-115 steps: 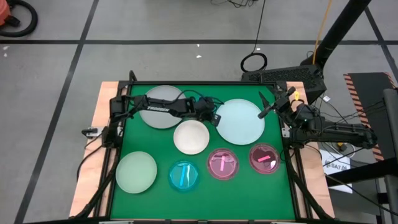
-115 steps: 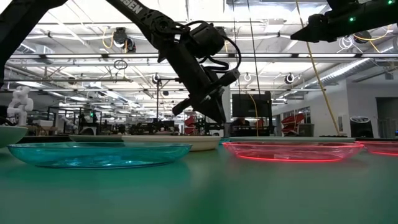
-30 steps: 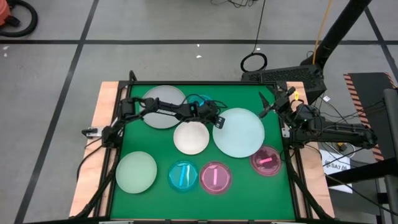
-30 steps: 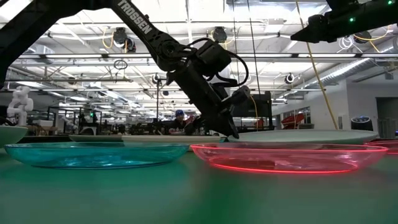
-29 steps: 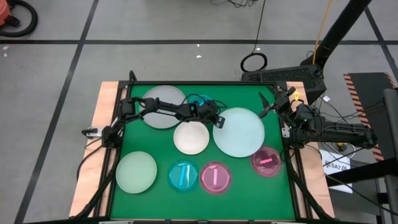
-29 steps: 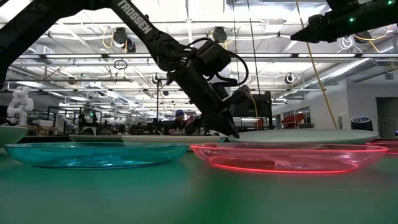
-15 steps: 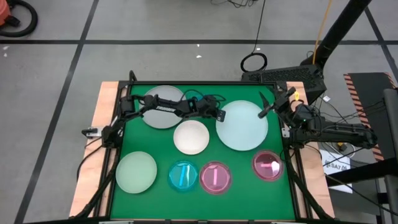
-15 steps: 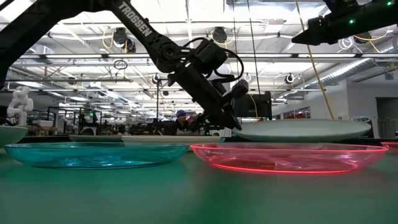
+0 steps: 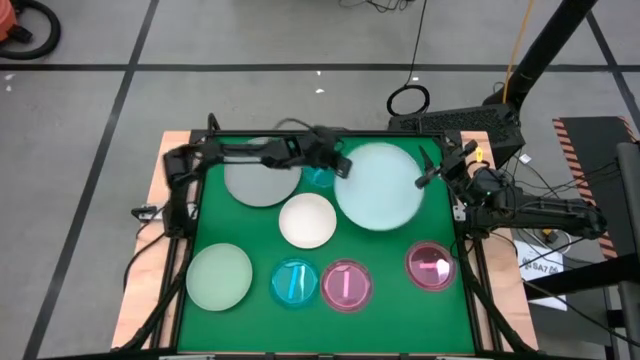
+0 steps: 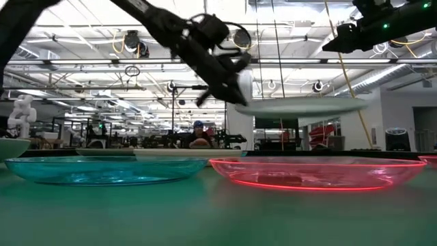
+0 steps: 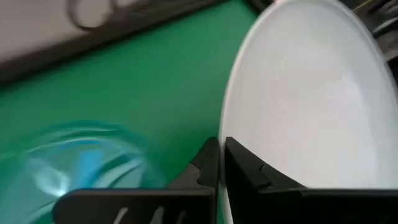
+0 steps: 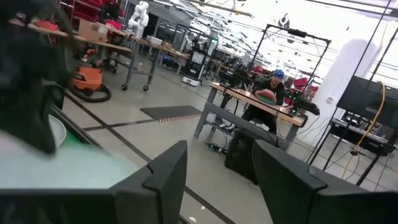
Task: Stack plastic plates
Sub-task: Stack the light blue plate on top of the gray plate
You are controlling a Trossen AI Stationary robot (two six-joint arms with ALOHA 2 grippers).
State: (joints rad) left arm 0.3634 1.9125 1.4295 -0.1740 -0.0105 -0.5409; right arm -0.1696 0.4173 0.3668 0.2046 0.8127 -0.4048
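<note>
My left gripper [image 9: 337, 166] is shut on the large pale blue plate [image 9: 380, 186], which hangs in the air over the far middle of the mat [image 10: 300, 104]. Below the gripper a small cyan plate [image 9: 320, 178] lies flat. The grey plate [image 9: 258, 178], white plate [image 9: 307, 220], pale green plate [image 9: 219, 277], a second cyan plate [image 9: 296, 283] and two pink plates [image 9: 346, 284] [image 9: 431, 264] also lie flat on the mat. My right gripper [image 9: 430, 170] waits open at the right edge, raised. My left gripper pinches the pale blue plate by its rim [image 11: 225, 130], on the side facing the table's left, one finger on each face [image 11: 242, 163]. The fingers come from the left, slanting down. The plate is lifted clear and sits about level, reaching away from the fingers toward the right.
The green mat [image 9: 400, 300] lies inside a black frame with wooden table edges. In the low view the near cyan plate [image 10: 109, 169] and pink plate [image 10: 317, 171] stand in front. Bare mat shows between the white plate and the right pink plate.
My left gripper has risen and moved toward the far edge, still shut on the pale blue plate's rim. The plate, whose far side rested low over the mat a second ago, is now lifted clear and well above the other plates.
</note>
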